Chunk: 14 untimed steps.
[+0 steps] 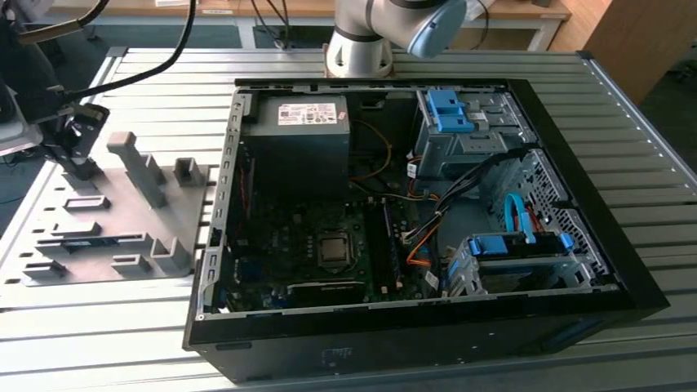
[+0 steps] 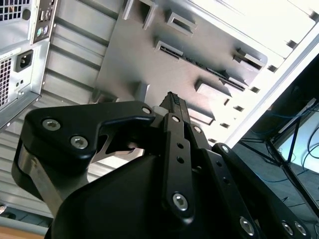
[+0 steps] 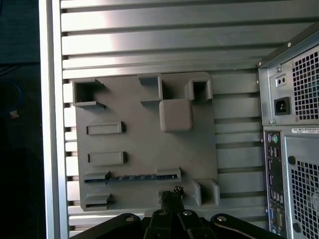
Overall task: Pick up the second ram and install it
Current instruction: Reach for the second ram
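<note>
- The gripper hangs over the grey fixture plate, on the exterior view's left of the open computer case.
- In the second wrist view, its fingers are pressed together into one narrow tip with nothing between them. In the first wrist view, the same dark tip shows as closed.
- The second ram sits in the fixture plate, standing on its long edge in a narrow slot between two raised end blocks.
- Its long axis runs along the ribs of the metal table. One end points toward the computer case and the other toward the table's outer edge.
- In the exterior view, the ram is a thin dark line crossing the plate from side to side, on the nearer half of the plate.
- In the second wrist view, the strip lies beyond the fingertips, clear of them and untouched.
- The plate's other pockets and blocks stand around the ram, apart from it.
</note>
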Each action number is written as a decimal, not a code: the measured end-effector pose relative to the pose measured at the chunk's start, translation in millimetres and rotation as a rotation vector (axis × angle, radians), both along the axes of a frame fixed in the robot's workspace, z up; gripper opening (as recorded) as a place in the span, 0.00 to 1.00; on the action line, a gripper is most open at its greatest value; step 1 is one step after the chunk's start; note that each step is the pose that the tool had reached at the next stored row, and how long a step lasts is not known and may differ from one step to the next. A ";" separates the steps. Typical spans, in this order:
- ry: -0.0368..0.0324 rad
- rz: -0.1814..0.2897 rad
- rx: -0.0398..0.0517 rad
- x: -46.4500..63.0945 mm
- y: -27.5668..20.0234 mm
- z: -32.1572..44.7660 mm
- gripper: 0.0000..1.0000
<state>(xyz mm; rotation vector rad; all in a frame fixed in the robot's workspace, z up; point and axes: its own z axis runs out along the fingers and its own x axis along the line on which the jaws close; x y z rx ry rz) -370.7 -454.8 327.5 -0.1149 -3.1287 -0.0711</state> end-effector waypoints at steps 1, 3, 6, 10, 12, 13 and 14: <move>-0.0001 0.000 0.0000 -0.4 -0.3 -1.1 0.10; -0.0002 0.000 0.0001 -1.1 -0.8 -3.5 0.10; -0.0001 0.000 0.0001 -2.1 -1.5 -7.1 0.10; 0.0000 0.000 0.0000 -3.7 -2.8 -12.2 0.10; 0.0000 0.000 0.0000 -4.7 -3.4 -14.7 0.10; -0.0001 0.000 0.0001 -5.2 -3.7 -16.0 0.10; -0.0001 0.000 0.0001 -5.7 -4.0 -17.3 0.10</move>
